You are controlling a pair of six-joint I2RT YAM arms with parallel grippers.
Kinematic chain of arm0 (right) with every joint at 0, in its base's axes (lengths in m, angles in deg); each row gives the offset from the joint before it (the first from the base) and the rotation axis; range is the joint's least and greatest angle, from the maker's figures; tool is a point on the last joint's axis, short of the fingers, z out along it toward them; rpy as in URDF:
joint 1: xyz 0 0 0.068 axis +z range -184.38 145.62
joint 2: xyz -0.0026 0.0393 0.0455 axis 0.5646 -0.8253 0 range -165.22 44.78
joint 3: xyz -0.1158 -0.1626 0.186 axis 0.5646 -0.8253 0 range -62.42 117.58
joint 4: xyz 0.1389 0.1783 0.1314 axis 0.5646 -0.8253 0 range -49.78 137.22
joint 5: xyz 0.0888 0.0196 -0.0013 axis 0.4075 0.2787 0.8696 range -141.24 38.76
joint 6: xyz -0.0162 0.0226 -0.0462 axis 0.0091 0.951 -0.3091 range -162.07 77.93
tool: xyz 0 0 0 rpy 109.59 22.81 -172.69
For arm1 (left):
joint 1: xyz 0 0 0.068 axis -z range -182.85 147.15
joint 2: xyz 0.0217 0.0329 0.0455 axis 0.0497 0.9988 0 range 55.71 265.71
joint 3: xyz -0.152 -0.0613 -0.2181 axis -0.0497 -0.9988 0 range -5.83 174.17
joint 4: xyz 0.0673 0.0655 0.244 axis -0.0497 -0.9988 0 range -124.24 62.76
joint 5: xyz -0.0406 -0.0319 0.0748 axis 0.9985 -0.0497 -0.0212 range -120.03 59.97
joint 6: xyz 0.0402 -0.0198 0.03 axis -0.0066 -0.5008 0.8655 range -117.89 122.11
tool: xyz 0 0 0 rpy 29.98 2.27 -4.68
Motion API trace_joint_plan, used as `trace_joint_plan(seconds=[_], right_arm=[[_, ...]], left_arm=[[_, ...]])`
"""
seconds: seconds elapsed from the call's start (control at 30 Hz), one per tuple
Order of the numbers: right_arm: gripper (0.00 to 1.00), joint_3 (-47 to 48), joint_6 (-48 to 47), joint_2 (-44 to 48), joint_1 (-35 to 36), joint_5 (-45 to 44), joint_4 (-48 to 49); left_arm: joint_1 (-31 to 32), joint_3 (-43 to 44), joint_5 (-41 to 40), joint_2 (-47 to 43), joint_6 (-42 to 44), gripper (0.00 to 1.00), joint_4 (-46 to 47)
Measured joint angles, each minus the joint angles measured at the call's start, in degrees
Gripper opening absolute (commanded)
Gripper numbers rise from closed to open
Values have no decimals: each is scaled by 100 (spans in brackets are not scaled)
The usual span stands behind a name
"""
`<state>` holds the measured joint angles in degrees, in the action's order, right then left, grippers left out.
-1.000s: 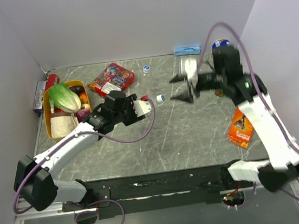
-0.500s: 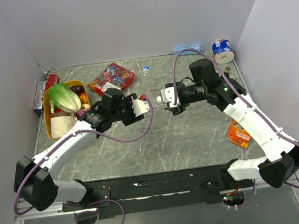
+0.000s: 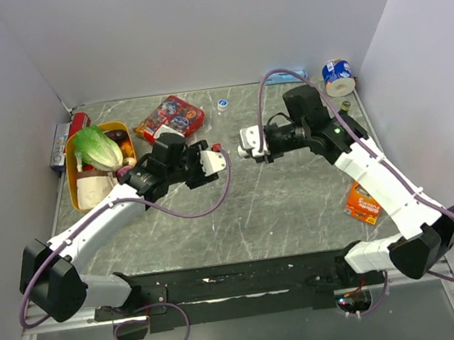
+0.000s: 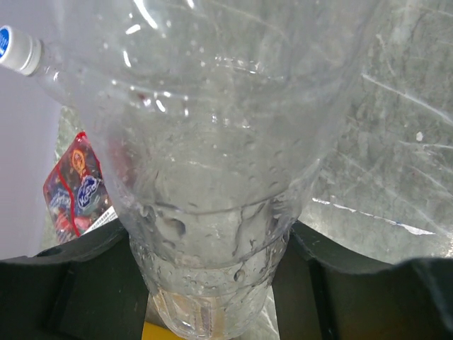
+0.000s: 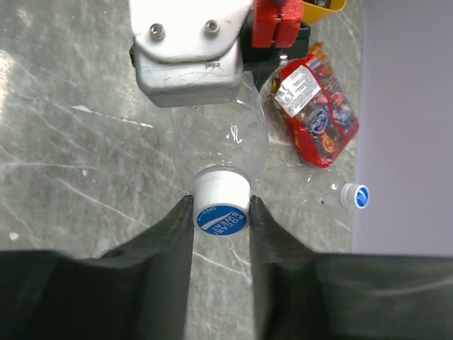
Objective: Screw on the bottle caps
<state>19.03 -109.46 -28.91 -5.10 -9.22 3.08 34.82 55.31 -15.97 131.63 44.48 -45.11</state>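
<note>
1. Since a second ago, my right arm has come down a little at the bottle neck. My right gripper (image 5: 221,207) has gone from spread to pressed in on the cap (image 5: 221,218). My left arm has barely shifted.
2. My left gripper (image 4: 209,248) pinches the bottle (image 5: 223,138) round its body. The bottle is tilted steeply neck up, with its neck pointing at my right gripper.
3. The cap sits on the end of that neck, blue top facing my right wrist camera. Both right fingers (image 5: 173,237) touch its ribbed white side. I can't tell whether the threads have caught or the cap is only resting there.
4. Step in hand, as I judge it: the start of the screw-on for this bottle. The cap is gripped and the twist is not yet done.
5. The next move calls for rolling my right wrist about the bottle's axis in the tightening direction. It needs a light push along the neck while the left gripper holds the bottle still.
   - The wrist axis has to stay lined up with the neck, or the cap cross-threads or pops off.
   - One roll likely won't seat it. I expect to release, roll back, regrip and repeat.
6. A second bottle (image 3: 222,104) lies near the rear wall, just beside the red pack (image 3: 170,117) and well apart from both grippers. It has a blue-topped cap on its neck. I can't tell from here how tight it is, so I'd check it after this one.
</note>
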Motion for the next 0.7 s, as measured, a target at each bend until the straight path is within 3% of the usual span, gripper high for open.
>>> trace_joint_plan(seconds=[0.13,0.2,0.33,0.43,0.47,0.6,0.7], right_arm=[[2,358,461,-286,-17,96,-92],[0,540,826,-420,-61,170,-120],[0,970,2625,-782,-389,643,57],[0,1294,3893,-1115,-560,927,278],[0,1351,4107,-1185,-566,929,310],[0,1897,4487,-1504,-481,627,42],[0,2618,4201,-1829,-422,262,-671]], left_arm=[[-63,-7,-48,-26,-24,1,42],[-81,-20,-70,-48,-105,1,101],[-83,-133,-129,-116,-542,1,433],[-85,-203,-164,-116,-1021,67,664],[-87,-225,-190,-116,-1180,96,693],[-44,-398,-243,-116,-1478,96,896],[-2,-555,-468,-140,-1539,96,1073]])
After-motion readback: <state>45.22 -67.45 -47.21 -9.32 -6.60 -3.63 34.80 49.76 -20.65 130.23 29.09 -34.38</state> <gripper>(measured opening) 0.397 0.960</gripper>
